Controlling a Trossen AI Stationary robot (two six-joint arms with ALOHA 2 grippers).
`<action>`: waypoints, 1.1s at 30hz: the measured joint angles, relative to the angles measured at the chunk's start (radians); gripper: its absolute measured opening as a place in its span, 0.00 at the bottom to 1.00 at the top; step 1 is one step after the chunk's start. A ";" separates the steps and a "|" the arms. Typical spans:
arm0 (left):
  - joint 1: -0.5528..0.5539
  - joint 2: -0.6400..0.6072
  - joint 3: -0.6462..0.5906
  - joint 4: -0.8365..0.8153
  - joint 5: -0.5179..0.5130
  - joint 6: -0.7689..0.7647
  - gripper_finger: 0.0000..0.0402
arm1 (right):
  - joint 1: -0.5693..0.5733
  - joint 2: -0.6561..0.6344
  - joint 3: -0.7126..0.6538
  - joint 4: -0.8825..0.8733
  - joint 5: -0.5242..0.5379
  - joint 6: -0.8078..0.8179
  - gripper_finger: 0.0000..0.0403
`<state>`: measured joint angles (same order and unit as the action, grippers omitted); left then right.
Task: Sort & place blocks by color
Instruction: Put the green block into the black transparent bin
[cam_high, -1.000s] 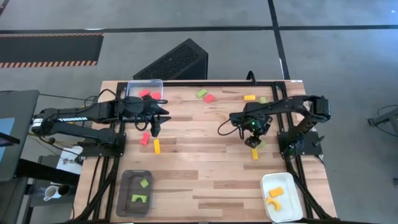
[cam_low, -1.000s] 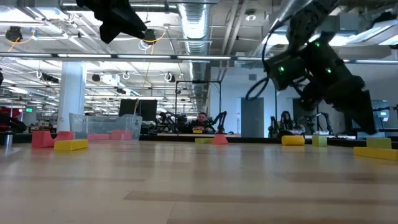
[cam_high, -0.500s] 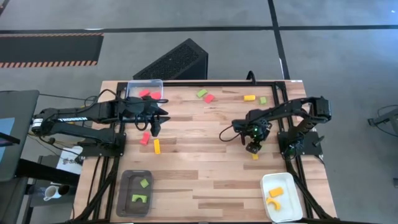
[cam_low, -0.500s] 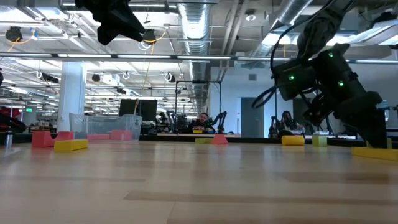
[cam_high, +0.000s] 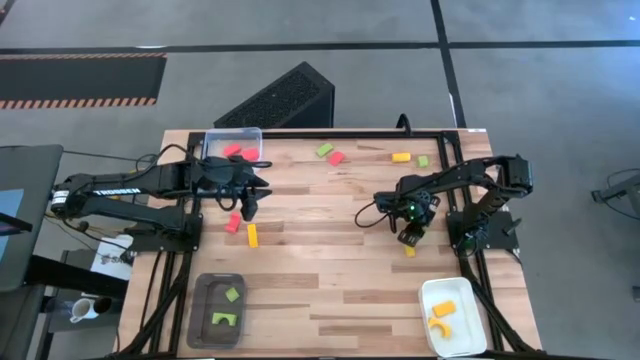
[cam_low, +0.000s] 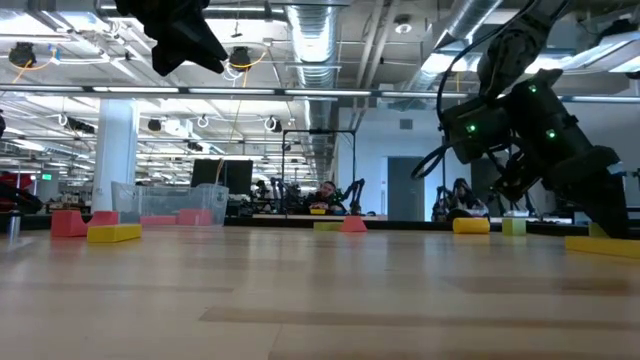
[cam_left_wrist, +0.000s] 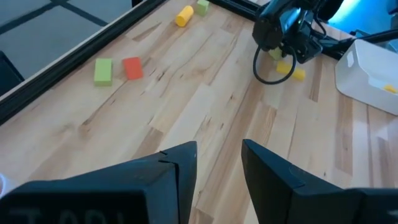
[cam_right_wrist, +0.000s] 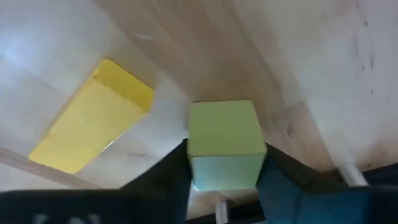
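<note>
My right gripper reaches down to the table near the right edge, shut on a light green cube block. A yellow bar block lies flat on the wood right beside the cube. My left gripper hangs high above the table's left part, open, with nothing between its fingers. Below it a red block and a yellow bar lie on the table. More loose blocks lie toward the far edge: green, red, yellow and green. My right gripper pinches the green cube by two opposite side faces, one finger on each. The fingers come steeply from above, slanting down. The cube stands upright with its top face showing; whether its underside is still on the wood is hidden.
A clear tray with red blocks stands at the far left corner. A dark grey tray with green pieces is at the near left, a white tray with yellow pieces at the near right. Bare wood lies in the table's middle.
My right gripper has sunk toward the table and a little toward the near edge, coming down over the green cube, which showed beside it a second ago and is now under it in the high view. The yellow bar has stayed in place.
</note>
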<state>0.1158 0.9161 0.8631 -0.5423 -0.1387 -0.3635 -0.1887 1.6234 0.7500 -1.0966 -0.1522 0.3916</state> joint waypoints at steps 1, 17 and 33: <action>0.000 0.000 0.000 -0.005 0.000 0.000 0.28 | -0.003 -0.003 0.000 -0.002 0.000 0.000 0.35; 0.000 0.004 -0.001 -0.008 0.167 -0.030 0.28 | -0.002 -0.342 0.251 0.017 0.090 0.138 0.41; 0.039 -0.072 -0.494 0.961 0.126 -1.083 0.28 | 0.165 -0.389 0.244 1.141 0.102 -0.185 0.37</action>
<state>0.1552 0.8440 0.3695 0.4191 -0.0128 -1.4470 -0.0237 1.2341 0.9936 0.0442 -0.0504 0.2061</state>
